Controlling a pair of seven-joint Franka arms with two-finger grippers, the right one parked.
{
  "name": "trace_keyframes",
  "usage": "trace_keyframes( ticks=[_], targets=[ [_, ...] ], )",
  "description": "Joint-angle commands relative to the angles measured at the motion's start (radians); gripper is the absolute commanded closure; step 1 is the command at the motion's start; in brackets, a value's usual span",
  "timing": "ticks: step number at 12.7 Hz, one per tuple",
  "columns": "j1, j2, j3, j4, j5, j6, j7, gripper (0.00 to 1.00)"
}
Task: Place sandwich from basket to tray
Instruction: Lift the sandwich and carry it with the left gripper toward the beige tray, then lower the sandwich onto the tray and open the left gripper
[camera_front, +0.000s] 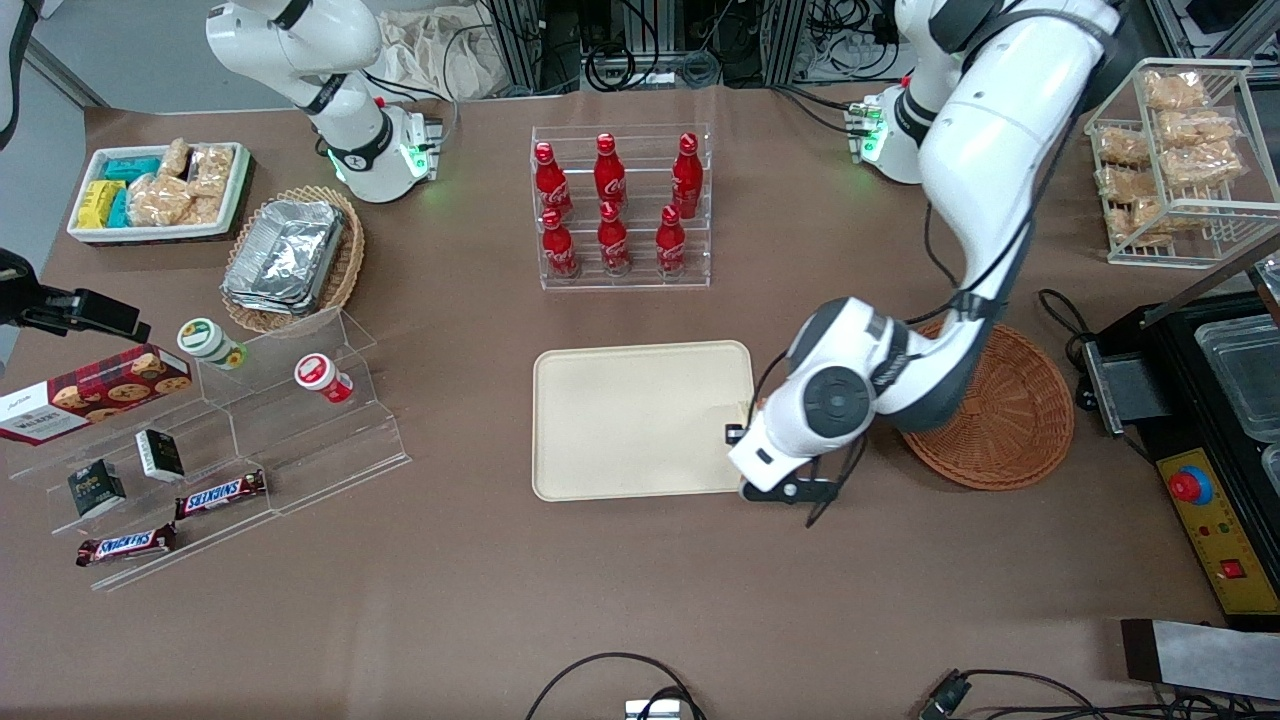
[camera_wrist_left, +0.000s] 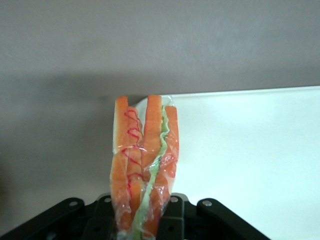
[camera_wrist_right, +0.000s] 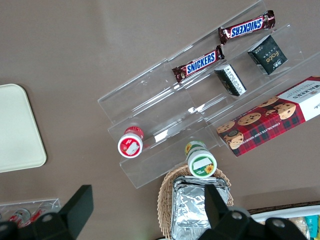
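Note:
My left gripper (camera_wrist_left: 145, 217) is shut on the sandwich (camera_wrist_left: 142, 155), a wrapped wedge with orange layers and a green strip, held upright. The sandwich hangs over the edge of the cream tray (camera_wrist_left: 250, 165), where the tray meets the brown table. In the front view the gripper (camera_front: 748, 428) is at the tray's (camera_front: 630, 420) edge nearest the reddish-brown wicker basket (camera_front: 1010, 420). The wrist hides the sandwich there. The basket shows nothing inside; the arm covers part of it.
A clear rack of red cola bottles (camera_front: 620, 205) stands farther from the camera than the tray. A clear stepped shelf with snacks (camera_front: 230, 440) lies toward the parked arm's end. A black machine with a red button (camera_front: 1200, 440) stands beside the basket.

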Motion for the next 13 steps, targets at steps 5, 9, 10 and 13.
trace_keyframes(
  ticks=[5,9,10,13],
  targets=[
    [-0.119,0.054,0.008,0.017,0.050,-0.024,-0.249,1.00],
    [-0.102,0.045,0.010,0.017,0.050,-0.047,-0.240,0.00],
    [-0.091,0.028,0.010,0.017,0.051,-0.072,-0.240,0.00],
    [-0.060,-0.065,0.011,0.013,0.051,-0.153,-0.236,0.00]
  ],
)
